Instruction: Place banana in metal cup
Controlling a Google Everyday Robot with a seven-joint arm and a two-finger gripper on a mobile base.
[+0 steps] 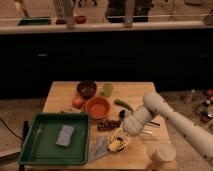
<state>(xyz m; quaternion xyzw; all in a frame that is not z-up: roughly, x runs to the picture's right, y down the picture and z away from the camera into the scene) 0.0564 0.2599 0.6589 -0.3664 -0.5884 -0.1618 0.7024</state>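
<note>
The banana (pixel 118 142) lies yellow and curved on the wooden table (pixel 135 92), near its front edge, right of the green tray. My gripper (pixel 123 134) hangs on the white arm coming in from the right and sits directly over the banana's upper end. The metal cup (pixel 162 153) stands pale with a wide round rim at the table's front right corner, to the right of the banana and below the arm.
A green tray (pixel 45 147) with a grey sponge (pixel 65 135) fills the front left. An orange bowl (pixel 97 107), dark bowl (pixel 87 89), small green cup (pixel 107 89), green vegetable (pixel 123 104), dark grapes (pixel 106 124), a red fruit (pixel 77 102) and a grey cloth (pixel 99 148) lie nearby.
</note>
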